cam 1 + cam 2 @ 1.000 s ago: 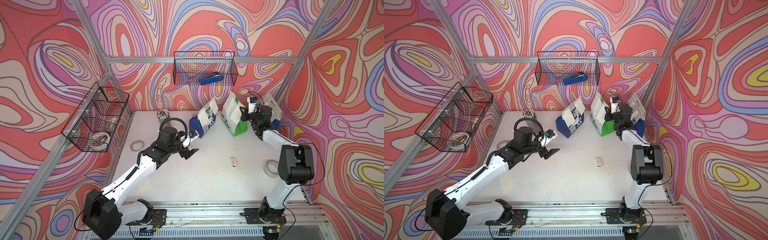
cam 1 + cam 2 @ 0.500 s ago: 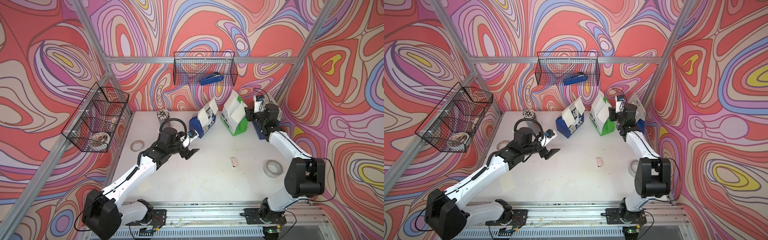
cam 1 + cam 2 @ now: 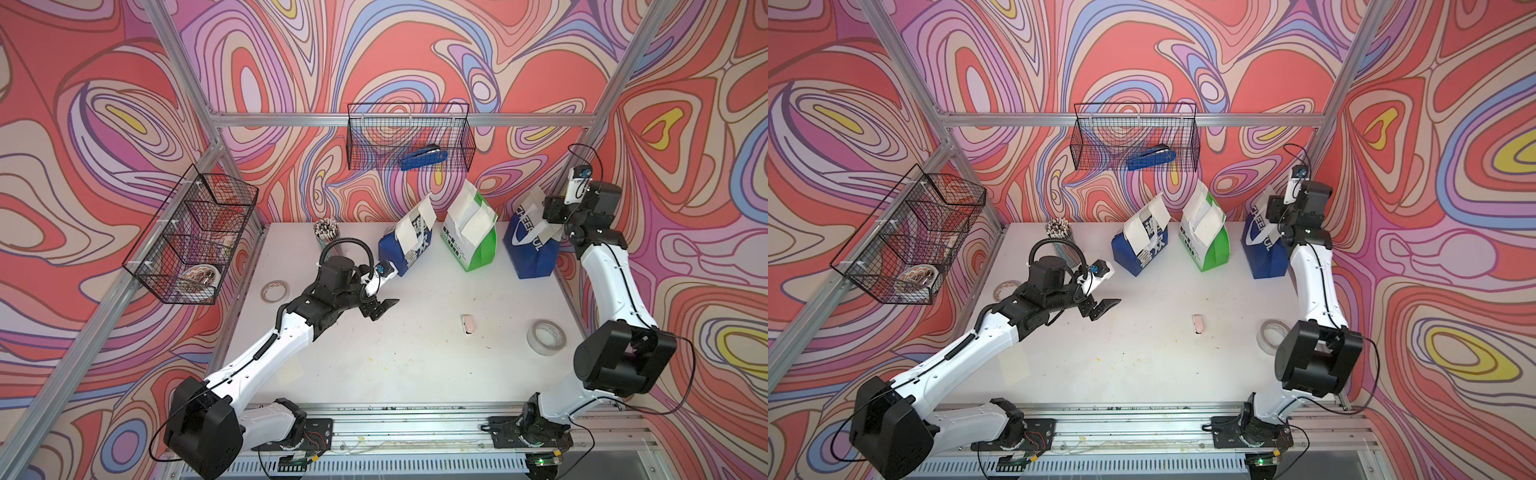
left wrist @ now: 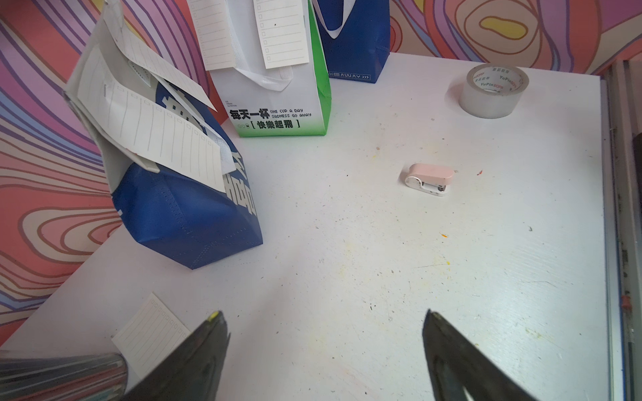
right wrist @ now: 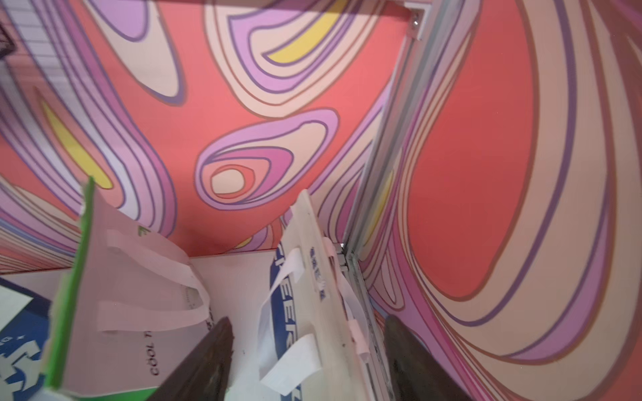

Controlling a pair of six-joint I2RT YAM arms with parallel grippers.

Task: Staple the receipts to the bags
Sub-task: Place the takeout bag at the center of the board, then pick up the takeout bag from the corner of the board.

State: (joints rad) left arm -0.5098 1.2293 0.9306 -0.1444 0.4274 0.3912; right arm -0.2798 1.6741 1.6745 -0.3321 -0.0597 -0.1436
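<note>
Right tool [image 5: 308, 319] spread astride the two-o'clock CHEERFUL bag [image 3: 530, 245], no receipt on it; left tool [image 4: 323, 312] spread, empty; next needs the three-o'clock stapler [image 4: 430, 178]

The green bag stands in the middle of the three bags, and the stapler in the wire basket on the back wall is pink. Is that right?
Not quite. The wire basket on the back wall holds a blue stapler, not a pink one, as both top views show. The pink stapler lies on the table. The green bag does stand in the middle of the three bags.
</note>
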